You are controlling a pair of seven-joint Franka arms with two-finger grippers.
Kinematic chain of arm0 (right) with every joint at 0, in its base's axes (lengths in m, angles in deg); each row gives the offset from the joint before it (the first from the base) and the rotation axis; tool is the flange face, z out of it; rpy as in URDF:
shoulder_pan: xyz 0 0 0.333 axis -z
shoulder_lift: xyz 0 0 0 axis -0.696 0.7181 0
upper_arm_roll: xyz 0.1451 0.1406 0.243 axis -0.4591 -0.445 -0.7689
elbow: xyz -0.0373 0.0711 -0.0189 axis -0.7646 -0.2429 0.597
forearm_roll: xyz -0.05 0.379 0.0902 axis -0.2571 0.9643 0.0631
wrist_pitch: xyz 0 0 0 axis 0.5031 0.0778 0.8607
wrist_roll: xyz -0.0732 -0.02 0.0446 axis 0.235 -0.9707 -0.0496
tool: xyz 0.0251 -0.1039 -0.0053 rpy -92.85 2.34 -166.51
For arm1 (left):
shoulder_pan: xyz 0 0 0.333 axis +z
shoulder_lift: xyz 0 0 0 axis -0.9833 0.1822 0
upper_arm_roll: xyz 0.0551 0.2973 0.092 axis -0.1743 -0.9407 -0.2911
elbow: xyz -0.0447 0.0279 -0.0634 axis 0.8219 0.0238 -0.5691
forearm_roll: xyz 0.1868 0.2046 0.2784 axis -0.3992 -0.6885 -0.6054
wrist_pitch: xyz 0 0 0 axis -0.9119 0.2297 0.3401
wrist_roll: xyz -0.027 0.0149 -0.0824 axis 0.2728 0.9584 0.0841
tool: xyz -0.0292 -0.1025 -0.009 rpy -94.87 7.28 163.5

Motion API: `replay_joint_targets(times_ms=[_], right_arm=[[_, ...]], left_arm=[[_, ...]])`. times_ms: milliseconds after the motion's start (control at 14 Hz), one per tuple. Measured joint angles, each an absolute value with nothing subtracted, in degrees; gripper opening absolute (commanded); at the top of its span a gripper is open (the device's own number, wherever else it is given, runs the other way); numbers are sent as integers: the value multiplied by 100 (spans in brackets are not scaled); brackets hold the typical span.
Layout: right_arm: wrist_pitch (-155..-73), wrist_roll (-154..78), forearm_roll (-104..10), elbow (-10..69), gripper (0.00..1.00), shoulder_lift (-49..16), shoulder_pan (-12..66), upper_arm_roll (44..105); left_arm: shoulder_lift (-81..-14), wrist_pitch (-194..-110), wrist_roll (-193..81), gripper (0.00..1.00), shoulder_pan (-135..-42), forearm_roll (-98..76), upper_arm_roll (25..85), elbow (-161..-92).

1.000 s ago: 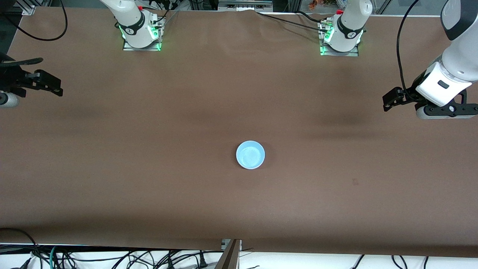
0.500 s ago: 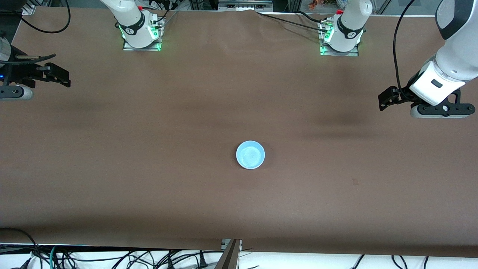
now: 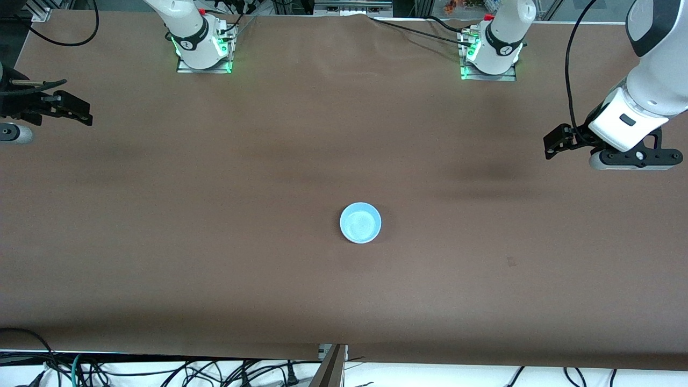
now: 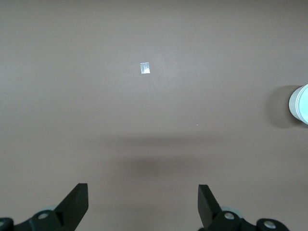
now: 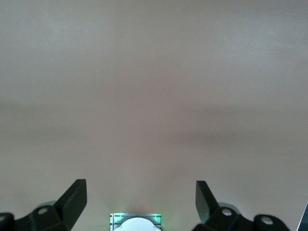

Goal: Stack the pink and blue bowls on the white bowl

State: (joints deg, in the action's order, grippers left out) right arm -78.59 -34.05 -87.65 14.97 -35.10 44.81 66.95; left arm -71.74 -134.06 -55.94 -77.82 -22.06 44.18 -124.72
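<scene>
- Right hand [image 3: 80, 115]: up in the air over the tabletop [image 3: 215, 177] at the right arm's end, close to the edge. Its fingers [image 5: 72, 199] stand wide apart and hold nothing; the right wrist view shows only bare brown surface between them, with a base plate [image 5: 136, 221] lit green low in the picture.
- Right arm's base [image 3: 203, 51]: at the top edge of the tabletop, green lights on.
- Blue bowl [image 3: 360, 222]: upright on the tabletop near its middle, nearer to the front camera than both bases, well apart from both hands. Only blue shows from above; I cannot tell if other bowls sit under it. Its rim shows at the edge of the left wrist view [image 4: 301, 104].
- Left arm's base [image 3: 490, 56]: at the top edge, green lights on.
- Left hand [image 3: 556, 142]: up over the left arm's end of the tabletop, fingers [image 4: 74, 202] wide apart, holding nothing. A small pale mark [image 4: 145, 68] lies on the surface below it.
</scene>
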Motion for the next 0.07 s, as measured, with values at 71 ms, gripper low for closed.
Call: replay_joint_targets(times_ms=[71], right_arm=[[-7859,-3405,-8765,1502,100,-3507,4481,6697]], left_arm=[[-7174,-13406,-5594,100,-7782,-2206,4418,-12472]])
